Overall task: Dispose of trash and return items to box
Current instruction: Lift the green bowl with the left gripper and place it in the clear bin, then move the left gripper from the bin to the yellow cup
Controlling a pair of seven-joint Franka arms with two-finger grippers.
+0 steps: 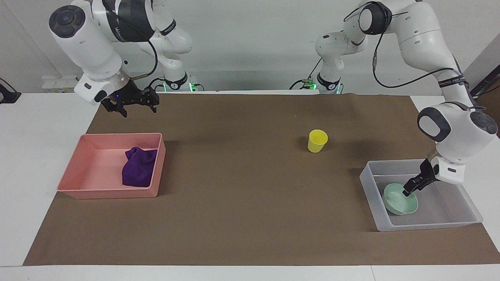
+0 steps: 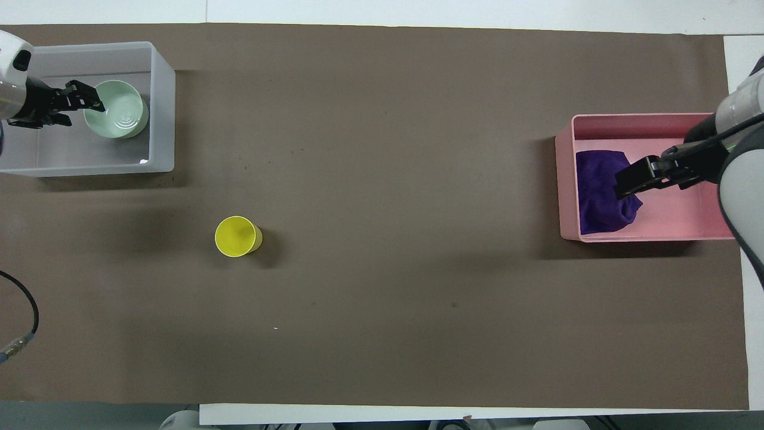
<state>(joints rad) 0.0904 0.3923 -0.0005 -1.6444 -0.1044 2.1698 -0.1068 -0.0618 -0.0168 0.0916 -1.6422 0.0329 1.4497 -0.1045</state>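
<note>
The purple rag point(image 1: 138, 168) lies in the pink tray point(image 1: 93, 171), against the wall toward the table's middle; it also shows in the overhead view point(image 2: 603, 191). My right gripper point(image 1: 136, 107) is open and empty, raised high over the tray point(image 2: 674, 209). The mint-green bowl point(image 1: 400, 200) stands upright inside the clear box point(image 1: 369, 183). My left gripper point(image 1: 409, 190) is open, low in the box at the bowl's rim point(image 2: 116, 109). The yellow cup point(image 1: 317, 141) stands upright on the brown mat, nearer to the robots than the box.
A brown mat point(image 1: 242, 203) covers the table. The box point(image 2: 161, 107) sits at the left arm's end and the pink tray at the right arm's end. A cable point(image 2: 24, 322) hangs near the left arm's side.
</note>
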